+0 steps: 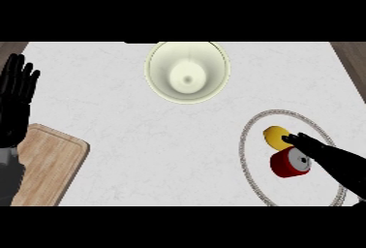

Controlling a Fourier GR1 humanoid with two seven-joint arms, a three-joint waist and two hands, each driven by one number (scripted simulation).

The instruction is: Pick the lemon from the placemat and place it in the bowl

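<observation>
The lemon (274, 136) lies on the round placemat (251, 145) at the bench's right, just beside a red can (289, 163). The right hand (322, 155) reaches over the can, straight fingers (295, 140) touching the lemon, not curled round it. The cream bowl (188, 71) stands well apart. The left hand (17, 92) rests open, fingers spread, above a wooden board (47, 164).

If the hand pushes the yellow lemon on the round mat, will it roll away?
Probably: the small yellow oval lemon looks rounded and smooth, so it may roll. The red cylindrical can sits close beside it and might block it. The right hand reaches over its edge.
</observation>
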